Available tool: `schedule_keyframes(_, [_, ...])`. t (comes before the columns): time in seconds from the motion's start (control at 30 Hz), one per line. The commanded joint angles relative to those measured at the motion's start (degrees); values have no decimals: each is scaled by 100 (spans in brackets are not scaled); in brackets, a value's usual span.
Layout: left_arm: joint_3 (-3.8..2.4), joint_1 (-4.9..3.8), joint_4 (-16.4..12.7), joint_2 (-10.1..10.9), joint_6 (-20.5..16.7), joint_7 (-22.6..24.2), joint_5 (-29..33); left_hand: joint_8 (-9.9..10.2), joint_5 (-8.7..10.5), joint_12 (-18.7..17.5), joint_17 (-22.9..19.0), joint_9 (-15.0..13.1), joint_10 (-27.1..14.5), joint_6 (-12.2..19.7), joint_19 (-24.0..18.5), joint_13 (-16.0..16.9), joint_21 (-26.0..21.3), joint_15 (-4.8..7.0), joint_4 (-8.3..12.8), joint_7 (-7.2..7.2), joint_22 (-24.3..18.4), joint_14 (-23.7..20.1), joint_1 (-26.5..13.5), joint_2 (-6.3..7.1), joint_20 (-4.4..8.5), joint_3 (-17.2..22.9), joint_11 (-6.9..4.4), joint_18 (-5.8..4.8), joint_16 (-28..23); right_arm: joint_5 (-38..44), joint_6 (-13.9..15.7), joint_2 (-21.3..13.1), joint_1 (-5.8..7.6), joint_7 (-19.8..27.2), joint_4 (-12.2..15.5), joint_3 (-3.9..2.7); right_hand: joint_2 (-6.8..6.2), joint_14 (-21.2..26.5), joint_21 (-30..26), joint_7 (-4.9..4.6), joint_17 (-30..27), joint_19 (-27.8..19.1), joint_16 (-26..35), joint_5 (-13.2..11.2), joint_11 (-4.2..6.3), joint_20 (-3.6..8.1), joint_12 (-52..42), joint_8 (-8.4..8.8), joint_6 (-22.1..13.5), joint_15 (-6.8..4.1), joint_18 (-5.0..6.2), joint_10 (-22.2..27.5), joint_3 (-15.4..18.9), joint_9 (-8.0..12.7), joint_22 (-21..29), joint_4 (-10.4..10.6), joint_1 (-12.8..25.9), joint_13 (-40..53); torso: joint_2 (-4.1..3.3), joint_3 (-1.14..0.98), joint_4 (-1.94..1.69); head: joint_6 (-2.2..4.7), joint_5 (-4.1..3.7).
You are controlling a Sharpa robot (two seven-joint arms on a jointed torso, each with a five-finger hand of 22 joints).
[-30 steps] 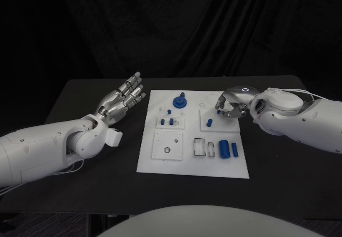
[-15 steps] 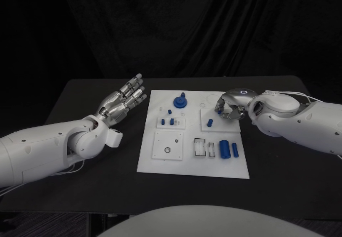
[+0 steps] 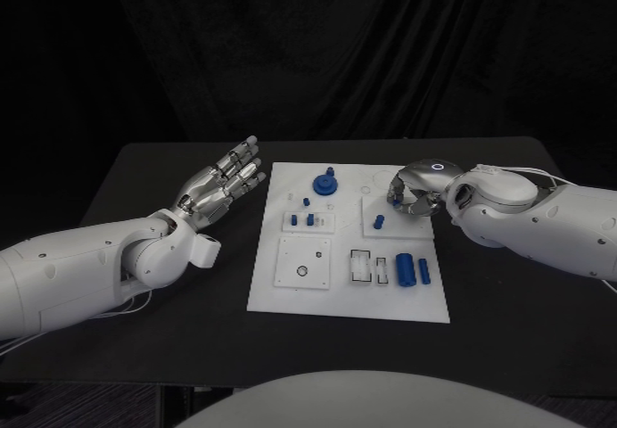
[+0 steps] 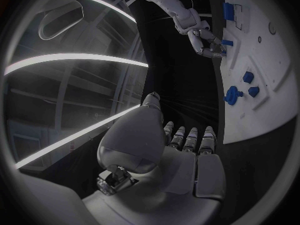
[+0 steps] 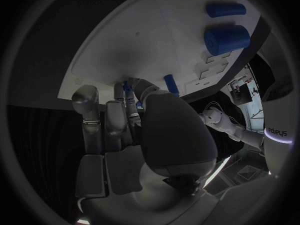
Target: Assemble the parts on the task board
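Head view: task board (image 3: 347, 294) mid-table; blue parts (image 3: 404, 268) small, rigid, probably light and slick, best pinched across their sides. Left hand (image 3: 221, 183) beside board, fingers spread, empty. Right hand (image 3: 414, 194) curled over the board's far right. Right wrist view: fingertips (image 5: 128, 92) around a small blue piece (image 5: 127, 86), grip uncertain.

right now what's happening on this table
A two-armed robot is working at a white task board carrying small blue parts. Its right hand is at the board's far right corner, fingers curled beside a small upright blue peg; whether it holds anything cannot be told. The left hand hovers open off the board's left edge. Two blue cylinders lie near the right edge.
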State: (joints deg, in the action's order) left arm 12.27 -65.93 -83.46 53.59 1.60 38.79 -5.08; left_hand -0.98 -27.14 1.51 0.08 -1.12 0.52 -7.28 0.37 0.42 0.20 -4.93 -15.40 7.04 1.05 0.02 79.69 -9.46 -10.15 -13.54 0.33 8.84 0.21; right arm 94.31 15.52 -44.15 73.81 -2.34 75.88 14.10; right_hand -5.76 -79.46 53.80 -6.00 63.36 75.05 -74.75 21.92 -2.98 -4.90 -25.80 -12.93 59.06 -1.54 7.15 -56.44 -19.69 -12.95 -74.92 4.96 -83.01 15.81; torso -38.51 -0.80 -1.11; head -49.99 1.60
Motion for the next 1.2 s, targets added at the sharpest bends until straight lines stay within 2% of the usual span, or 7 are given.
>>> schedule_keyframes(0.03, [-5,11,2,-4,113,524,8,-23,-39,25,-8,-5,4,3,-3,9,15,-28,27,-37,10,-2,62,5,-45,2,41,60,-21,41,263,0,-30,135,-5,6,71,-26,31,0,8,1,-2,-8,7,45,-14,-58,66,-40,-54,-64,13,-87,-644,-53,2,-10,0,0,9,-1,10])
schedule_keyframes(0.33, [-5,20,10,-7,126,496,8,-23,-73,25,-8,-5,4,2,0,9,18,-58,36,-52,17,-2,76,-9,-74,11,60,64,-21,41,469,-34,-31,181,18,5,88,-14,12,4,-40,-6,27,-5,17,55,12,-91,99,-43,-51,-122,20,-150,-638,-95,-23,-33,2,-1,-4,-1,14])
schedule_keyframes(0.6, [-5,24,-13,37,121,469,8,-23,-97,31,-8,-5,6,-2,4,11,21,-77,44,-60,25,-2,86,-13,-94,16,72,66,-21,25,634,-148,11,180,134,3,84,11,-23,-7,-101,-23,67,-4,6,51,46,-88,81,-29,-48,-121,27,-174,-630,-107,-24,-52,0,-2,5,-1,15])
schedule_keyframes(0.73, [-5,25,-23,55,125,457,8,-24,-101,35,-8,-6,8,-5,5,12,22,-82,47,-65,27,-2,89,-12,-101,16,78,67,-21,-25,682,-224,111,166,260,2,85,14,-30,-14,-107,-27,73,-3,1,46,65,-86,73,-17,-50,-120,30,-188,-628,-111,-24,-63,0,0,5,-1,43])
schedule_keyframes(0.87, [-5,25,-25,66,135,441,8,-26,-109,41,-8,-8,10,-15,8,13,24,-89,55,-81,34,-2,98,-14,-113,19,94,70,-21,-55,718,-330,314,123,487,2,82,14,-21,-22,-111,-25,78,-4,-5,36,83,-88,69,5,-56,-128,37,-205,-630,-111,-17,-75,0,-1,4,-1,77])
schedule_keyframes(1.07, [-5,25,-22,66,147,422,9,-35,-118,43,-8,-14,12,-57,12,14,27,-99,66,-139,39,-2,110,-24,-136,26,119,78,-21,-70,666,-478,634,20,926,3,84,9,-8,-33,-114,-20,80,-4,-14,13,106,-102,83,40,-63,-172,51,-246,-633,-108,-5,-93,0,1,8,-1,88])
schedule_keyframes(1.2, [-5,25,-9,46,146,429,9,-40,-126,43,-8,-18,11,-84,17,13,31,-111,73,-208,48,-2,116,-30,-156,28,122,87,-21,-73,579,-535,719,-7,1245,4,87,3,7,-35,-109,-13,77,-4,-17,3,120,-111,93,50,-67,-196,56,-267,-636,-105,2,-104,-1,3,4,-1,97])
